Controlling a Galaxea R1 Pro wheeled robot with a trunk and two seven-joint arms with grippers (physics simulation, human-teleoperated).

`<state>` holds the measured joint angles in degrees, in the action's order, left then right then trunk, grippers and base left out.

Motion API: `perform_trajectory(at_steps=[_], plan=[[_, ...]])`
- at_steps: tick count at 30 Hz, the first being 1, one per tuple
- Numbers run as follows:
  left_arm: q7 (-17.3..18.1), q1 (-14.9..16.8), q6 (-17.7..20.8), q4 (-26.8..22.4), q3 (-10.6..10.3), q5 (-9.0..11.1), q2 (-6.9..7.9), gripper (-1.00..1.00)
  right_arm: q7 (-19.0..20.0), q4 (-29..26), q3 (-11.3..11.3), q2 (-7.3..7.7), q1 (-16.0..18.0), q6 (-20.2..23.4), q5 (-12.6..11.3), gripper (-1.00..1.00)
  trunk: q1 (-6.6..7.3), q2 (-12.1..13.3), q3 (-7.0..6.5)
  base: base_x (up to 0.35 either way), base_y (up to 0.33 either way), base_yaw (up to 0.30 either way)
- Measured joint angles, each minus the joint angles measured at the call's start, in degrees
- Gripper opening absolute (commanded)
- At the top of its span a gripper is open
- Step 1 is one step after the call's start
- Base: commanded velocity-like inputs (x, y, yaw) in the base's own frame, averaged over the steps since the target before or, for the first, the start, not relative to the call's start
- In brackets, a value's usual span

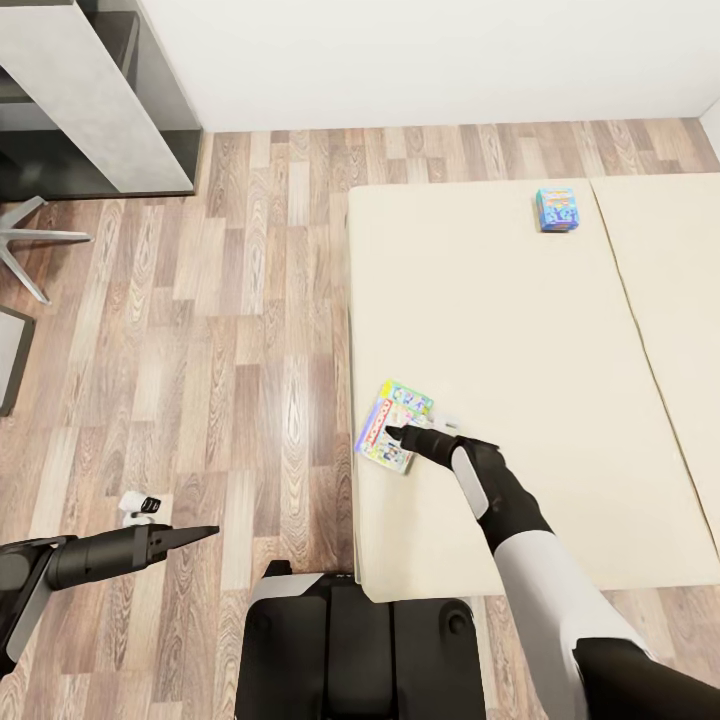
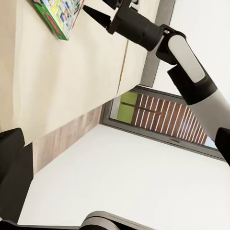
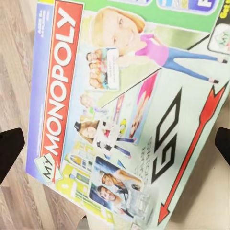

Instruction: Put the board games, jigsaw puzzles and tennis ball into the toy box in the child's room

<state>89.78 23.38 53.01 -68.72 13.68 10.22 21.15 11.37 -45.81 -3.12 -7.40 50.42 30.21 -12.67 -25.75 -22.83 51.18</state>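
The larger board game (image 1: pixel 394 425) is a flat rectangular box with a glossy printed cover, a red "Monopoly" band along one long side and pastel picture panels (image 3: pixel 124 115). It lies flat on the bed (image 1: pixel 500 330), close to the mattress edge beside the wood-plank floor (image 1: pixel 230 330). The mattress cover is smooth, matte beige cloth with a seam running down it. The right claw (image 1: pixel 400 436) hangs right over the box, its dark tapered fingertips (image 3: pixel 9 148) spread either side of the cover, released and gripping nothing. A smaller blue-cyan board game (image 1: pixel 557 209) sits well apart, farther up the bed. The left claw (image 1: pixel 195 535) hovers over the floor; its jaws stand open. The grey desk (image 1: pixel 90 90) stands in the far corner.
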Motion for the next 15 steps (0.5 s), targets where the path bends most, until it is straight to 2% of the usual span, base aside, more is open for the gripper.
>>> perform_trajectory(at_steps=[15], plan=[[0.0,0.0,-0.1,0.0,0.0,-0.1,-0.04,1.00,0.0,0.6,0.4,-0.09,1.1,-0.1,0.1,1.00,0.00,0.0,0.00,0.000,0.000,0.000]])
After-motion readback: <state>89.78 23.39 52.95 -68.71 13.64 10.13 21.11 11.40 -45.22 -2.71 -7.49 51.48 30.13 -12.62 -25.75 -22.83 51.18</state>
